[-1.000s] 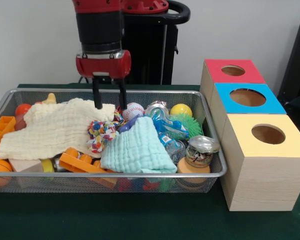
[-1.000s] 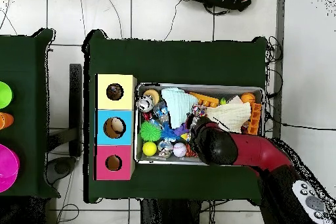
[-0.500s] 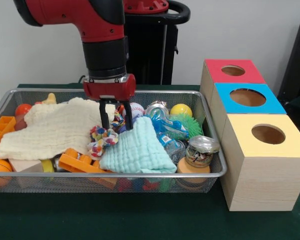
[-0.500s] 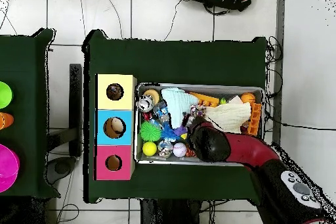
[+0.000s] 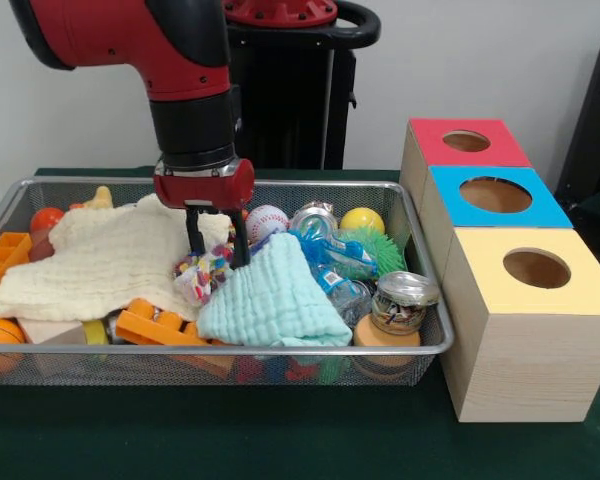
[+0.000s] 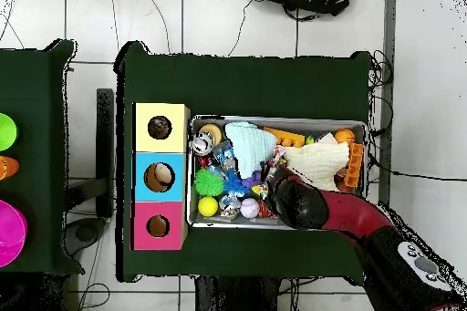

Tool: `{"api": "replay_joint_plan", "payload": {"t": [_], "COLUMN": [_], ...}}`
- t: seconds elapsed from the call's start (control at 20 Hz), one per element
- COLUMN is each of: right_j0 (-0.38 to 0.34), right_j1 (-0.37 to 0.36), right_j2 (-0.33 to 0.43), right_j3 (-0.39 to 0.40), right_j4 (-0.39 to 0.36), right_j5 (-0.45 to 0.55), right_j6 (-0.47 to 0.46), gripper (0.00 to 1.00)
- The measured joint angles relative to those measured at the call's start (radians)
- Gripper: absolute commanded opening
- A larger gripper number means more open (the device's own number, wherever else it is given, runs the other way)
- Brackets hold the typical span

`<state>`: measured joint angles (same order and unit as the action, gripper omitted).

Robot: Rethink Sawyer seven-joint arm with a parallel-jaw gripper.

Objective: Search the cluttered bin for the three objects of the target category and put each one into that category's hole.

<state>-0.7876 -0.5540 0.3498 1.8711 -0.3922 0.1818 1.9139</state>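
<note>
1. While the red arm reached down into the cluttered bin [image 5: 425, 345], its hand [image 5: 218, 258] sat low over a crumpled bundle [image 5: 202, 275] of colourful patterned sheet, the two dark fingers [image 5: 194, 232] spread wide, one on each side of the bundle's upper part. They were still open and had not yet pinched it.
2. That bundle lay in a gap between a cream cloth [image 5: 100, 258] and a mint cloth [image 5: 276, 298], partly tucked under both. This probably explains the steep, straight-down approach, since a slanted one would have snagged the fabric.
3. Another similar bundle showed behind this one, near the baseball; I judge the third was buried under the cloths or other clutter.
4. An orange block [image 5: 160, 326] lay just in front of the bundle, and a baseball [image 5: 267, 222] and a spiky green ball [image 5: 370, 250] sat further along the bin towards the boxes.
5. On the green counter [image 5: 280, 440] beside the bin stood three boxes in a row; the blue-topped hole [image 5: 495, 194] was the middle one and stood unobstructed, well apart from the hand.
6. In the overhead view the arm partly covered the grasp spot, with the bundle still showing beside the fingers.
</note>
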Motion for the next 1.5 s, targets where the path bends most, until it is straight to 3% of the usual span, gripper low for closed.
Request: {"api": "replay_joint_plan", "payload": {"t": [0.4, 0.75, 0.95, 1.0, 1.5], "right_j0": [-0.042, 0.021, 0.064, 0.088, 0.097], "right_j1": [-0.021, -0.175, -0.239, -0.265, -0.294], "right_j2": [0.005, 0.004, 0.004, 0.002, 0.002], "right_j3": [0.000, 0.005, 0.006, 0.006, 0.009], "right_j4": [0.003, 0.097, 0.127, 0.127, 0.132], "right_j5": [0.014, 0.208, 0.266, 0.265, 0.243], "right_j6": [0.000, 0.000, 0.000, 0.000, 0.000], "gripper": [1.00, 1.00, 1.00, 0.00, 0.00]}}
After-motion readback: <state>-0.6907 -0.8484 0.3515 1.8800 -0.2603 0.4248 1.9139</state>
